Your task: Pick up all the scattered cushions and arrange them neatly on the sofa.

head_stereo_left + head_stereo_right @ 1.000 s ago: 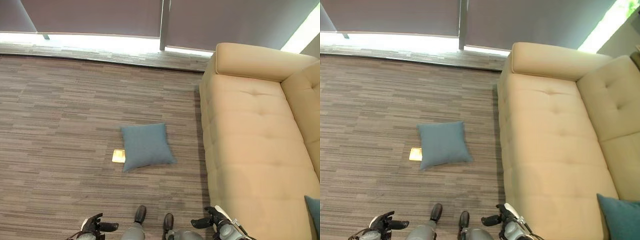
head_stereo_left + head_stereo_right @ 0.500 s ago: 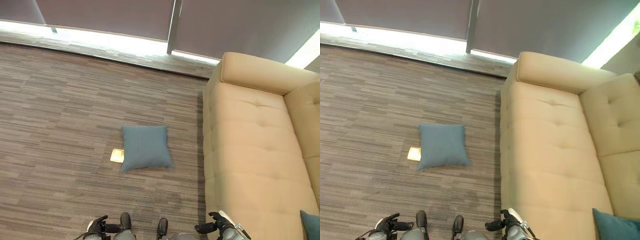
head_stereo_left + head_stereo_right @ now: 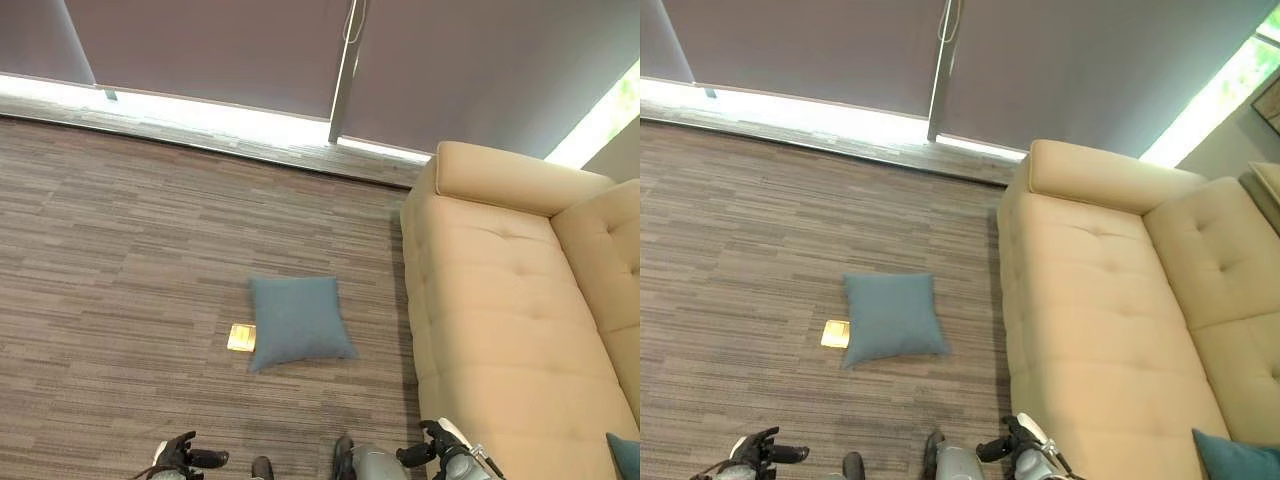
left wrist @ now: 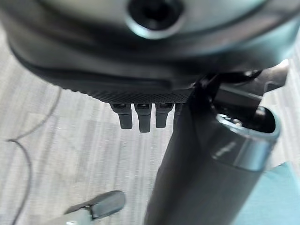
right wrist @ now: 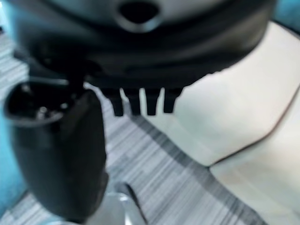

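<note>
While both hands hang low and empty, the scene reads as follows.

Left hand: the left hand [image 3: 180, 459] sits at the lower edge of the head views, over the carpet; in its wrist view the fingers [image 4: 140, 117] point straight out and hold nothing.

Right hand: the right hand [image 3: 1012, 446] hangs close to the sofa's front edge — its fingers [image 5: 136, 104] are likewise straight, with nothing between them and the thumb.

Floor cushion: a blue-grey cushion [image 3: 298, 321] lies flat on the carpet [image 3: 120, 250], ahead of the robot and well apart from both hands; its left edge touches or overlaps a small yellow square [image 3: 240, 337] on the floor.

Sofa: the beige sofa [image 3: 1100, 300] stands to the right, its seat bare apart from one corner.

Placed cushion: a teal cushion [image 3: 1237, 455] rests at the near right end of the seat, cut off by the picture's edge.

Progress: I judge the task partly done — one cushion is on the sofa, one visible cushion is left on the floor, not yet reached.

Change: against the earlier frames the whole picture has shifted, with more of the window blinds [image 3: 200, 50] in view and the hands lower in it; this looks like the camera moving, not the cushion.
</note>
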Robot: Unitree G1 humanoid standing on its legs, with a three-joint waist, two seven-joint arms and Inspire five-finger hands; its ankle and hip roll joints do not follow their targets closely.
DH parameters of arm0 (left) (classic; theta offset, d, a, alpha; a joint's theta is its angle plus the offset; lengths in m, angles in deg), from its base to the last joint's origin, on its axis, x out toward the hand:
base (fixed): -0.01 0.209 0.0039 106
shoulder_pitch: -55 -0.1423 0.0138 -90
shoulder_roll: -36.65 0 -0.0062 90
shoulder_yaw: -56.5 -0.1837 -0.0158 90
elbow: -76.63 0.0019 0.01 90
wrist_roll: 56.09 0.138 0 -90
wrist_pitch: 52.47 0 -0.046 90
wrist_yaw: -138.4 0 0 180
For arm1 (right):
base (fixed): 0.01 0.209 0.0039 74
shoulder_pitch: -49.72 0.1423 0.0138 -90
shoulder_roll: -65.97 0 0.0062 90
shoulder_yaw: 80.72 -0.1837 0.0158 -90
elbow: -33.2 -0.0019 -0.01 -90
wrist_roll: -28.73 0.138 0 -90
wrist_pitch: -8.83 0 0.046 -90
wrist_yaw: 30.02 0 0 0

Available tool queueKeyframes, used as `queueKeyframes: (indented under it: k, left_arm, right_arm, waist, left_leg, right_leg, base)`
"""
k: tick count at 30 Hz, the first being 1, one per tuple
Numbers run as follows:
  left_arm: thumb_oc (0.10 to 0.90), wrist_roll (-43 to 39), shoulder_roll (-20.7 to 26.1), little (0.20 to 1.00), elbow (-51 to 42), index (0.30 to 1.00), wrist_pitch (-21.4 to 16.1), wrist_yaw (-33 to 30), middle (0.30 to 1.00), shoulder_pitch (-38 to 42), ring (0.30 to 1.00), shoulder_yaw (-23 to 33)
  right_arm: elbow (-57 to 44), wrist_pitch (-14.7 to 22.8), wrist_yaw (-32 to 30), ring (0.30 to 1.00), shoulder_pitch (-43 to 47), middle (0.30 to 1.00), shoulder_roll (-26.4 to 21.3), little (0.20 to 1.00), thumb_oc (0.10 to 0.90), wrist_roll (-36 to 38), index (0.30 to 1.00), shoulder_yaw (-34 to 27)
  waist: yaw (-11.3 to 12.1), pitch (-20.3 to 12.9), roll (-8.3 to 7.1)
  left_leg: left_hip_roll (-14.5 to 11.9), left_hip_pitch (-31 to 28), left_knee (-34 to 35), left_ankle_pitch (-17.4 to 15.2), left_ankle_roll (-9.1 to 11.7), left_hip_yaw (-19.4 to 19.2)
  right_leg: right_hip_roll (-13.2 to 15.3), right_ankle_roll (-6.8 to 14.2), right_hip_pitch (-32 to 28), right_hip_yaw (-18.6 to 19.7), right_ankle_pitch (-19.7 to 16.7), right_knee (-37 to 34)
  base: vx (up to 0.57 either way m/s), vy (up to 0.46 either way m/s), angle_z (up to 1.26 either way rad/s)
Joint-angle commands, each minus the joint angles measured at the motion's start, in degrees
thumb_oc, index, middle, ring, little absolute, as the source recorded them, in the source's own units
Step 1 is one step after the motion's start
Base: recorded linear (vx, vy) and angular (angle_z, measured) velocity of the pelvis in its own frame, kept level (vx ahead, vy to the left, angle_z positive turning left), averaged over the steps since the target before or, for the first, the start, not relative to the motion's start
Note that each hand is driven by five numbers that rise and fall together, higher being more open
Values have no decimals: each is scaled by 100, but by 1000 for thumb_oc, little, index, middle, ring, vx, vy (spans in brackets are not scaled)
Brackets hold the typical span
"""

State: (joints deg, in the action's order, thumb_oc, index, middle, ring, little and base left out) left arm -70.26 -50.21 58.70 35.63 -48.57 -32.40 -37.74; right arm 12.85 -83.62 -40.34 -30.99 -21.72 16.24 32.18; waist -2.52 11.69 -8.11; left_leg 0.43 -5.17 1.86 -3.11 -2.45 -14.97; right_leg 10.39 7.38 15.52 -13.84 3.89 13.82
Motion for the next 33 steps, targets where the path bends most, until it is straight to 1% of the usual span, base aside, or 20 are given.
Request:
queueKeyframes:
  k: [1,4,6,8,9,10,11,13,14,16,18,19,22,24,25,27,28,30,31,33]
  left_arm:
    - [800,-27,-32,900,70,900,-126,20,900,144,900,17]
    - [800,-9,-93,900,95,900,-122,29,900,61,900,19]
    - [800,3,-164,900,112,900,-114,19,900,-36,900,38]
    - [800,1,-208,900,73,900,-101,24,900,-62,900,13]
    - [800,-33,-235,900,25,900,-102,16,900,-47,900,-15]
    - [800,-33,-231,900,25,900,-102,16,900,-44,900,-15]
    - [800,-69,-286,900,-66,900,-105,15,900,39,900,-109]
    - [800,-73,-313,900,-81,900,-98,20,900,61,900,-177]
    - [800,-19,-318,900,-86,900,-107,7,900,89,900,-214]
    - [800,21,-316,900,-89,900,-109,-1,900,88,900,-236]
    - [800,12,-314,900,-79,900,-121,-32,900,80,900,-237]
    - [800,13,-315,900,-80,900,-122,-32,900,78,900,-237]
    - [800,1,-325,900,-49,900,-119,-33,900,49,900,-199]
    - [800,45,-345,900,33,900,-113,-15,900,36,900,-191]
    - [800,45,-345,900,33,900,-113,-15,900,36,900,-191]
    - [800,147,-299,900,41,900,-99,32,900,50,900,-214]
    - [800,147,-298,900,41,900,-99,32,900,52,900,-214]
    - [800,211,-176,900,11,900,-74,29,900,100,900,-199]
    - [800,159,-94,900,-24,900,-72,10,900,153,900,-167]
    - [800,102,-39,900,-21,900,-75,-22,900,154,900,-106]
  right_arm:
    - [199,-26,-10,900,-7,900,-5,900,800,-72,900,163]
    - [257,-49,-15,900,-147,900,-25,900,800,-65,900,133]
    - [279,-49,-34,900,-229,900,-32,900,800,-28,900,120]
    - [296,-52,-55,900,-266,900,-68,900,800,38,900,80]
    - [296,-41,-85,900,-256,900,-99,900,800,82,900,79]
    - [296,-41,-85,900,-254,900,-95,900,800,82,900,78]
    - [337,-40,-110,900,-255,900,-144,900,800,168,900,49]
    - [369,-40,-113,900,-244,900,-163,900,800,206,900,17]
    - [394,-37,-123,900,-233,900,-190,900,800,205,900,-10]
    - [416,-32,-137,900,-229,900,-207,900,800,184,900,-12]
    - [423,-38,-143,900,-251,900,-224,900,800,143,900,-2]
    - [423,-38,-143,900,-253,900,-226,900,800,143,900,-2]
    - [416,-39,-135,900,-271,900,-232,900,800,92,900,-3]
    - [422,-36,-111,900,-284,900,-207,900,800,58,900,-62]
    - [422,-36,-111,900,-284,900,-207,900,800,58,900,-62]
    - [373,-30,-80,900,-273,900,-137,900,800,41,900,-83]
    - [373,-30,-80,900,-273,900,-137,900,800,41,900,-84]
    - [308,-33,-42,900,-211,900,-63,900,800,5,900,-31]
    - [242,-22,-30,900,-128,900,0,900,800,-25,900,69]
    - [203,-1,-39,900,-120,900,54,900,800,-2,900,86]
  waist:
    - [-113,-69,-41]
    - [-176,-198,-52]
    - [-209,-279,-53]
    - [-221,-271,-98]
    - [-183,-204,-92]
    - [-196,-220,-108]
    - [-156,-165,-160]
    - [-157,-168,-192]
    - [-160,-183,-215]
    - [-160,-188,-179]
    - [-122,-179,-121]
    - [-114,-162,-120]
    - [-60,-150,-89]
    - [-75,-233,-24]
    - [-76,-236,-24]
    - [-79,-261,-25]
    - [-83,-279,-25]
    - [-77,-185,-43]
    - [-65,-71,-44]
    - [-45,-34,-22]
  left_leg:
    - [146,215,-774,-914,80,867]
    - [135,81,-867,-1074,177,935]
    - [13,177,-1366,-1095,347,857]
    - [-237,641,-2434,-710,569,790]
    - [-332,838,-2873,-571,614,787]
    - [-312,859,-2861,-547,609,793]
    - [-396,1220,-3299,-359,594,842]
    - [-460,1384,-3048,-525,530,810]
    - [-551,1425,-2542,-664,511,709]
    - [-669,1482,-1970,-413,562,604]
    - [-838,1735,-1509,126,662,462]
    - [-842,1712,-1514,114,665,457]
    - [-797,1670,-1396,143,667,530]
    - [-553,1484,-1187,41,598,766]
    - [-552,1487,-1185,42,598,767]
    - [-362,1302,-1181,-151,403,704]
    - [-360,1320,-1170,-136,402,705]
    - [-203,1194,-1218,-298,158,673]
    - [-142,1141,-1223,-332,46,657]
    - [-138,1061,-1146,-341,9,638]
  right_leg:
    - [-205,36,-195,-27,-585,-691]
    - [-340,-90,-355,148,-559,-788]
    - [-407,-188,-584,99,-476,-892]
    - [-459,-338,-766,84,-399,-996]
    - [-518,-432,-890,94,-359,-1049]
    - [-499,-431,-872,87,-368,-1054]
    - [-575,-579,-1076,113,-228,-1130]
    - [-562,-539,-1159,124,-186,-1206]
    - [-512,-457,-1257,102,-155,-1280]
    - [-487,-425,-1325,77,-121,-1302]
    - [-499,-424,-1469,29,-28,-1334]
    - [-501,-424,-1490,35,-20,-1332]
    - [-499,-415,-1566,82,43,-1280]
    - [-406,-341,-1562,178,141,-1011]
    - [-406,-341,-1559,177,141,-1011]
    - [-240,-227,-1492,282,250,-519]
    - [-240,-227,-1472,280,240,-524]
    - [-26,-114,-1148,419,108,336]
    - [64,-79,-926,478,-89,800]
    - [88,-72,-744,512,-141,1078]
  base:
    - [245,-114,4]
    - [245,-124,48]
    - [243,-184,19]
    - [119,-199,5]
    - [34,-114,1]
    - [114,-137,-16]
    - [138,-97,-18]
    - [184,-45,-4]
    - [185,40,3]
    - [173,71,11]
    - [172,105,18]
    - [159,119,12]
    - [126,140,-10]
    - [157,227,-33]
    - [147,245,-17]
    - [135,245,4]
    - [104,257,6]
    - [73,290,-9]
    - [27,206,-14]
    - [60,136,0]
